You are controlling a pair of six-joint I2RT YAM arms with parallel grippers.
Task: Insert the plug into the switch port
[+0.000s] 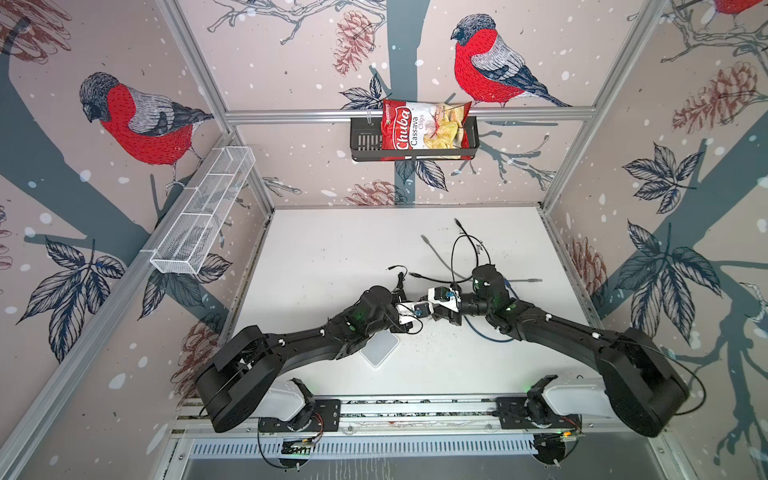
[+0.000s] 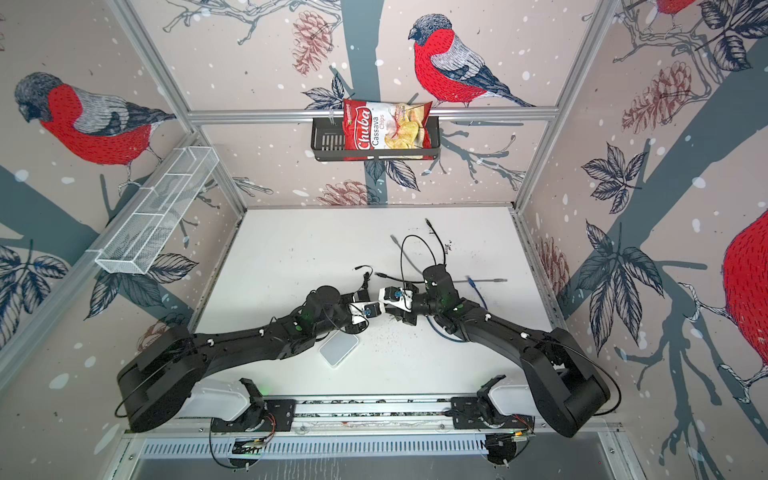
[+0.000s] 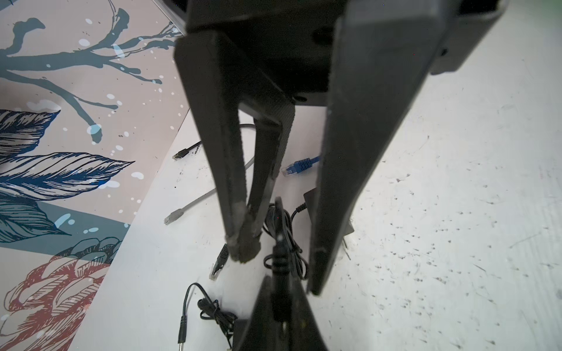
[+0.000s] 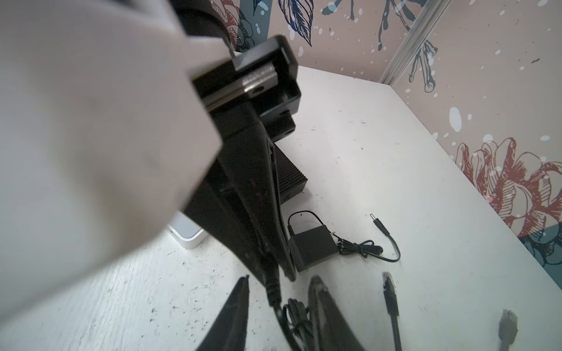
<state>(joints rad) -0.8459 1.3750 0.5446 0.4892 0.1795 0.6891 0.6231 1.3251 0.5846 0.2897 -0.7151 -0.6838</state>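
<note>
Handover step: left gripper pinches the black plug; right gripper stands spread around it. Next, right must clamp squarely before release.

The left gripper, pinching a cord, is blocking the way straight ahead of the right gripper, whose fingers are straddling that cord. An adapter and loose cables are crowding the table just beyond. Farther out toward the wall, it is lying open.
</note>
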